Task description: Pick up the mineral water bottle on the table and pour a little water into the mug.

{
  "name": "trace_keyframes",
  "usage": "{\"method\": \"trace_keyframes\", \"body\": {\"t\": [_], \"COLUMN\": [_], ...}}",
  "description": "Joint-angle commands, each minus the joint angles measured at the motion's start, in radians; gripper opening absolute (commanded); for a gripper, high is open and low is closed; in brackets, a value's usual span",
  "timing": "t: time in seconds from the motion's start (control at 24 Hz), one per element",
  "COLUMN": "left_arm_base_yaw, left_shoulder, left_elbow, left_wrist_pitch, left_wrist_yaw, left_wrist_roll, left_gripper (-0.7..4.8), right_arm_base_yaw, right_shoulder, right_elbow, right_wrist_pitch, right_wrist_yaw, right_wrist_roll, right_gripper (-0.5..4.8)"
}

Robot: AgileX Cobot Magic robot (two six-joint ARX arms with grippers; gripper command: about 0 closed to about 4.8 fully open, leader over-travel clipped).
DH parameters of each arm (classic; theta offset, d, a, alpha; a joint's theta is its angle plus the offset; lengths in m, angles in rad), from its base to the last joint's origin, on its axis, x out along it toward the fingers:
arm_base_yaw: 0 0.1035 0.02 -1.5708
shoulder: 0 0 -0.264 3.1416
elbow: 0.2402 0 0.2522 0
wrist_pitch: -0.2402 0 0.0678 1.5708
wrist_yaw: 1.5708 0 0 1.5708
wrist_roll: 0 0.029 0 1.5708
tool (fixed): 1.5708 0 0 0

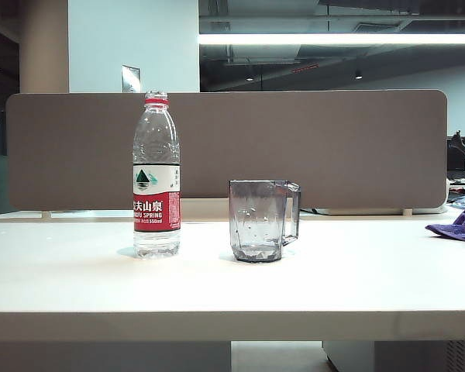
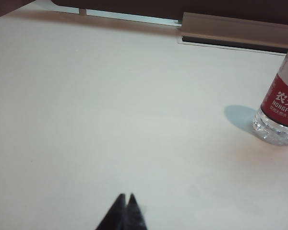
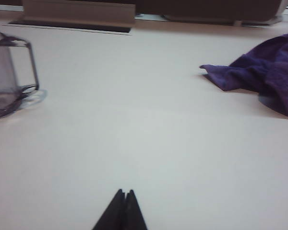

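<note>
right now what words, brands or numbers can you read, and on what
"农夫山泉": white characters on the red label band of the mineral water bottle.
"NONGFU SPRING": directly beneath, same band; the left wrist view shows only "NONGFU S" before the picture's edge.
"550ml": bottom of that band, barely legible.
Small print on the label's side strip: too small to read.
The mug: no text.

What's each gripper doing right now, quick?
Left gripper: shut, empty, above the table.
Right gripper: shut, empty, above the table.

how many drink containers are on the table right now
2. The mineral water bottle stands upright on the left part of the table; the mug stands to its right near the middle, apart from it. Nothing appears hidden.
</note>
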Motion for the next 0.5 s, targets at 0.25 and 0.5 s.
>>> {"method": "trace_keyframes", "body": {"t": [0.25, 0.5], "left_arm_base_yaw": [0.001, 0.001], "left_shoulder": [0.001, 0.001], "left_elbow": [0.001, 0.001], "left_wrist_pitch": [-0.007, -0.007], "left_wrist_yaw": [-0.001, -0.001], "left_wrist_roll": [0.001, 0.001], "left_gripper": [-0.05, -0.05], "right_arm_base_yaw": [-0.07, -0.073], "right_shoulder": [-0.001, -0.001], "right_elbow": [0.0, 0.0], "right_wrist_pitch": [0.006, 0.006], "right_wrist_yaw": [0.005, 0.005], "right_wrist_roll": [-0.003, -0.003], "right_gripper": [-0.01, -0.01]}}
